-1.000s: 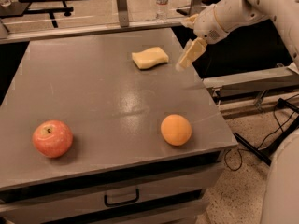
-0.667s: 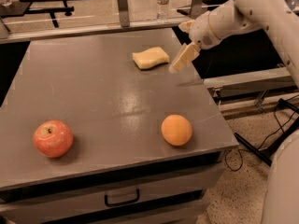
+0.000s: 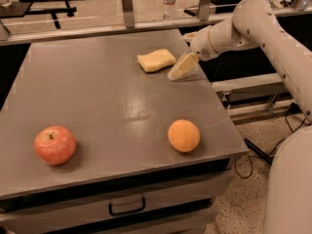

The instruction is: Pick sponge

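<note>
The pale yellow sponge point(image 3: 156, 60) lies flat on the far part of the grey table point(image 3: 97, 91), a little right of centre. The gripper point(image 3: 181, 56) hangs just beside the sponge's right end with its fingers spread apart and nothing between them, the lower wedge-shaped finger point(image 3: 183, 66) slanting down toward the tabletop. Well apart from both, a red apple point(image 3: 54, 145) sits near the left front corner and an orange point(image 3: 184, 135) near the right front edge.
</note>
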Tool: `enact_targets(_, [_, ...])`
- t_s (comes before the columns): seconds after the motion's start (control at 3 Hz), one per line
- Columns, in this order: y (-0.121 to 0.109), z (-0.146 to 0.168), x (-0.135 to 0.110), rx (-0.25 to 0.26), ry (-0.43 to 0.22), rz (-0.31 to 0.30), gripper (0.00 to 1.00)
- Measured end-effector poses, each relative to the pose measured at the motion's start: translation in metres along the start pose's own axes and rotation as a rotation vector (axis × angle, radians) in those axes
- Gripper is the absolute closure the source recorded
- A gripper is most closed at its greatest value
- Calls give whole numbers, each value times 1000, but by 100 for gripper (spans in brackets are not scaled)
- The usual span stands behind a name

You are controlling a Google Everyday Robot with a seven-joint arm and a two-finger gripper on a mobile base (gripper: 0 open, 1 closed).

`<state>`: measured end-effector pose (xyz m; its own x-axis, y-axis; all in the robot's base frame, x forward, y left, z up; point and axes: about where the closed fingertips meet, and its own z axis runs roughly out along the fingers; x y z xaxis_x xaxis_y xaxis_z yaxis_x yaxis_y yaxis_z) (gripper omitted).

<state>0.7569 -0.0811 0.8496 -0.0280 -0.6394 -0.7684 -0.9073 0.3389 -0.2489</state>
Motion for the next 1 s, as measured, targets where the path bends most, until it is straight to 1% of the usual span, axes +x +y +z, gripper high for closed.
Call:
enact_targets(0.33, [-3, 17, 8, 4, -26, 37, 7])
enact_targets(0.67, [-4, 23, 7, 0, -47, 52, 31])
enact_targets(1.0, [-5, 21, 5, 0, -47, 53, 54])
